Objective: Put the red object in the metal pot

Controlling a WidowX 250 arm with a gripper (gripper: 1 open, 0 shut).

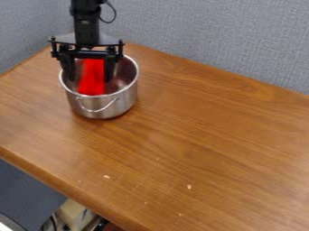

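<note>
- Although the brown wooden table (pixel 193 135) takes up most of the view, only its far left corner matters, since that is where the small round shiny stainless-steel pot (pixel 101 97) stands upright, its thin wire handle hanging down the near side.
- Directly over that pot stands the black robot arm, its gripper (pixel 88 72) pointing straight down into the mouth, so hand, block and pot sit on one vertical line with no sideways offset to close.
- The gripper's two black fingers (pixel 60 65) reach down to about rim level, one at each side of the block; the jaws look spread, with a thin gap showing on either side of the red, though at this size I cannot rule out a light touch.
- The bright red elongated plastic block (pixel 90 76) stands on end between those fingers, its long axis near vertical, the lower end below the rim and inside the pot, the upper end level with the jaws.
- Whether the block's lower end rests on the pot's floor or leans on the inner wall is hidden by the rim.
- My judgement: the block is delivered, or nearly so, and the next move called for is a straight lift clear, kept vertical so the fingers neither drag the block up nor catch the rim.
</note>
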